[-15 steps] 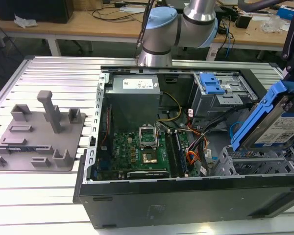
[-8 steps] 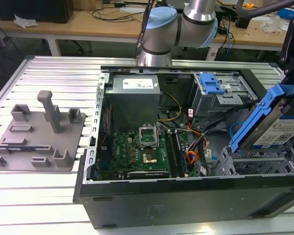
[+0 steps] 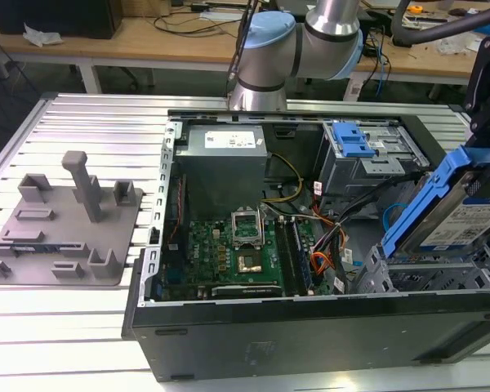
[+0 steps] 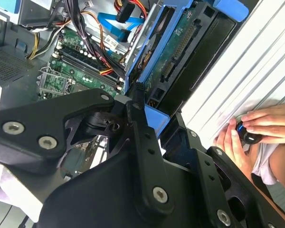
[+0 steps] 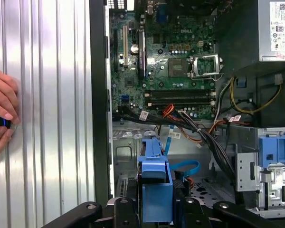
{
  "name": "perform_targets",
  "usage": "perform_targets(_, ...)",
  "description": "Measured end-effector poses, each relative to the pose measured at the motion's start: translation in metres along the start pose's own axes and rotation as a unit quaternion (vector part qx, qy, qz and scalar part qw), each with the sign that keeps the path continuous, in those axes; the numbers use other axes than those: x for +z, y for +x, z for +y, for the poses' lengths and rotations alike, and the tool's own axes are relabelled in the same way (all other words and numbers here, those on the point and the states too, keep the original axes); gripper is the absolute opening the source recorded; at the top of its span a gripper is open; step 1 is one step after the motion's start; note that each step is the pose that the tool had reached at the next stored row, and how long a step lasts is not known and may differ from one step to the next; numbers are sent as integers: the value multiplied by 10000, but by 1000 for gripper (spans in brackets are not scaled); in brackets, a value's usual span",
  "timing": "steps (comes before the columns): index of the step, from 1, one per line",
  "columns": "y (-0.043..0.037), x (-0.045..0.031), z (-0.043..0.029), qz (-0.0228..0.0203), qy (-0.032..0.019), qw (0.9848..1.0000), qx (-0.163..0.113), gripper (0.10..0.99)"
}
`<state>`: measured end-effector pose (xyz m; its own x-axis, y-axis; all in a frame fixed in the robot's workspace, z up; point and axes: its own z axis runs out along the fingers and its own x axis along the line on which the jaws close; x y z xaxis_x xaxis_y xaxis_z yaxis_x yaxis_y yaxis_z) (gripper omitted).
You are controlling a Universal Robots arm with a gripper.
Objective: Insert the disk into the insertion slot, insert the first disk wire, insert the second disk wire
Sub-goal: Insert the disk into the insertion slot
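- The claw (image 5: pixel 156 209) is clamped on the disk (image 3: pixel 465 214), its fingers pressing the blue carrier from both sides in the first wrist view.
- The disk hangs steeply tilted at the exterior view's right, over the open computer case (image 3: pixel 310 339).
- Its lower end is just above the insertion slot (image 3: pixel 416 276) and is not yet seated.
- The motherboard (image 3: pixel 229 249) lies well apart from it.
- A person's hand (image 5: pixel 0 111) rests on the ribbed counter (image 3: pixel 65 327), outside the case.

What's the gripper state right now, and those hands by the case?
Gripper: shut on the disk, held tilted over the open case.
Person's hands: together around a small dark object; what it is cannot be told.
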<state>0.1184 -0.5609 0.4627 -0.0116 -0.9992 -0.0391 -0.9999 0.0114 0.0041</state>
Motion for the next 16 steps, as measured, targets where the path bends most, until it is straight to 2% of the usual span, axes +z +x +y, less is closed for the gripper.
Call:
perform_targets(9,5,121,-5,0,-20,10000,-1,365)
perform_targets(13,10,257,-5,0,-29,10000,0,365)
perform_targets(16,12,315,-6,0,-29,10000,0,376)
